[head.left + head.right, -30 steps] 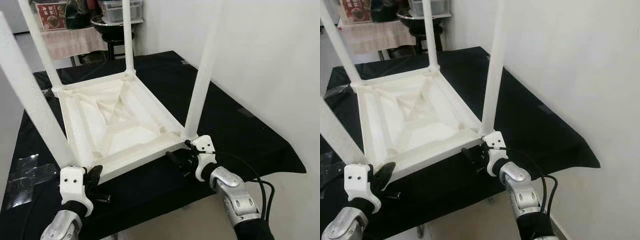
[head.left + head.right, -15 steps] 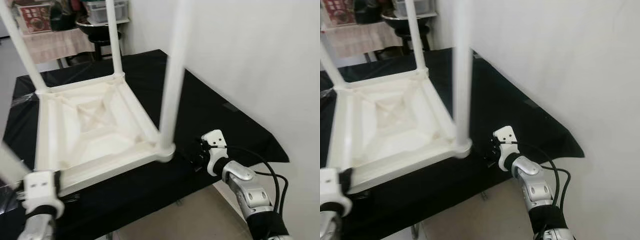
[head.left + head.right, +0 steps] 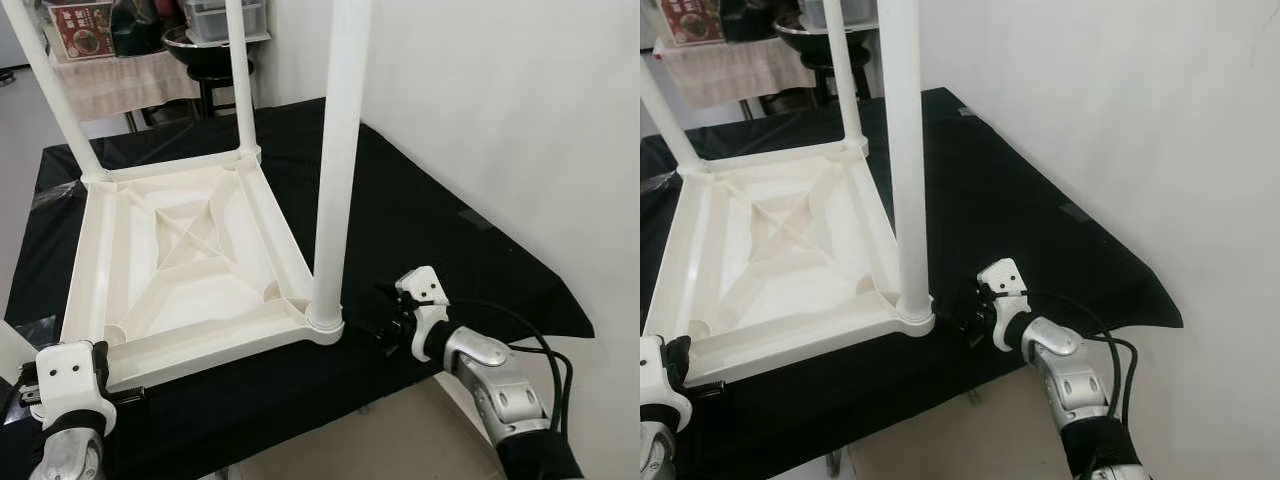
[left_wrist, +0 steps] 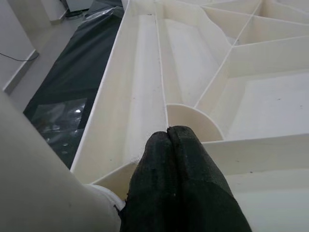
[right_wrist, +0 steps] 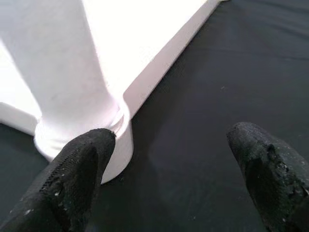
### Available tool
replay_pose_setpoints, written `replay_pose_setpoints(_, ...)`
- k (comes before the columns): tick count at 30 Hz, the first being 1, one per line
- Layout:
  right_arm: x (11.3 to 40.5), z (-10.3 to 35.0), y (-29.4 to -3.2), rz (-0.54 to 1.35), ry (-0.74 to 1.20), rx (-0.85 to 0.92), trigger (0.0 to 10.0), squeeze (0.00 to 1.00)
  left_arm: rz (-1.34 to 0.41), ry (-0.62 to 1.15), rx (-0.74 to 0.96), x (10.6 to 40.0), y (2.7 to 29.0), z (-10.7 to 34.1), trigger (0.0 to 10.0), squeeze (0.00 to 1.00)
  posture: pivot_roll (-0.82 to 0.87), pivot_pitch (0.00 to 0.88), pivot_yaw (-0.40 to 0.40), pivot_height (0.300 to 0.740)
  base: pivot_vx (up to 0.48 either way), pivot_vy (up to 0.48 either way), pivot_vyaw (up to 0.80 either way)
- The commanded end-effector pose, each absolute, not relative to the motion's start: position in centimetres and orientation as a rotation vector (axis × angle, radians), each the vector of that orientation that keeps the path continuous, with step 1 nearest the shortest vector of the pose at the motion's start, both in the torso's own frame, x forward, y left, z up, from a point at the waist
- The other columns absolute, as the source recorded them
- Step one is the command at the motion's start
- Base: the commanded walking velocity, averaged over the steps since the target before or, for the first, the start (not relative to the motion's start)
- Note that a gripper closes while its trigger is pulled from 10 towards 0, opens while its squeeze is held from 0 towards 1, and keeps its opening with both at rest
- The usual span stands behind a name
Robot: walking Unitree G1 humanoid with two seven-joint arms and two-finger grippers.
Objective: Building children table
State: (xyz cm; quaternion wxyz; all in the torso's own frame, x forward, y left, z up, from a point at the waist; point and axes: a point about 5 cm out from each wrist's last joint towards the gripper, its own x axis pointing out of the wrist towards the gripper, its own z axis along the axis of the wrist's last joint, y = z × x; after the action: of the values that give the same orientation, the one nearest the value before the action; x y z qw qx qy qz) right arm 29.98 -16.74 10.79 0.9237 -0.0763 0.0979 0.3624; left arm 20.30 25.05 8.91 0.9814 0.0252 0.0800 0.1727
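- Right hand [image 5: 169, 159]: fingers spread wide, holding nothing; sits low over the black-cloth-covered desk [image 3: 450, 240], just beside the near right corner of the white plastic children's table [image 3: 190, 260]. In wrist view one black finger [image 5: 77, 169] is right next to the round base of the near right white leg [image 3: 335, 150]; can't tell if it touches.
- Left hand [image 4: 176, 159]: fingers pressed together, tips at the table's near left edge, w/ ribbed underside ahead of them and a leg close alongside. Nothing seen between the fingers.
- Children's table lies upside down on the desk, legs pointing up, between the two hands and stretching away from them.
- Far legs stand at the back corners.
- White wall [image 3: 520, 110] to the right, near desk edge.
- Beyond the desk: small stand w/ dark bowl [image 3: 195, 40] and boxes.
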Motion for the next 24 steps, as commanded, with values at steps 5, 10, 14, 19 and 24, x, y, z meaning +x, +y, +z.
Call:
replay_pose_setpoints(5, 28.3, 11.3, -18.0, 0.947, 0.257, -0.112, 10.0, 0.00, 0.235, 0.191, 0.002, 20.6, 23.3, 8.2, 10.0, 0.00, 0.06, 0.039, -0.020, 0.740, 0.000, 0.000, 0.00)
replay_pose_setpoints(10, 27.0, 11.9, -17.9, 1.061, 0.267, -0.096, 10.0, 0.00, 0.217, 0.184, -0.001, 20.8, 23.0, 8.2, 10.0, 0.00, 0.05, 0.039, -0.018, 0.740, 0.000, 0.000, 0.00)
replay_pose_setpoints(14, 25.4, 12.0, -15.7, 1.206, 0.274, -0.063, 10.0, 0.00, 0.191, 0.177, 0.016, 21.0, 22.8, 8.4, 10.0, 0.00, 0.05, 0.040, -0.017, 0.740, 0.000, 0.000, 0.00)
replay_pose_setpoints(19, 27.1, 11.1, -13.6, 1.093, 0.237, -0.101, 10.0, 0.00, 0.182, 0.167, 0.027, 21.1, 22.7, 8.6, 10.0, 0.00, 0.05, 0.042, -0.015, 0.740, 0.000, 0.000, 0.00)
replay_pose_setpoints(24, 28.4, 11.1, -13.4, 1.015, 0.232, -0.118, 10.0, 0.00, 0.173, 0.161, 0.034, 21.2, 22.7, 8.7, 10.0, 0.00, 0.05, 0.042, -0.015, 0.740, 0.000, 0.000, 0.00)
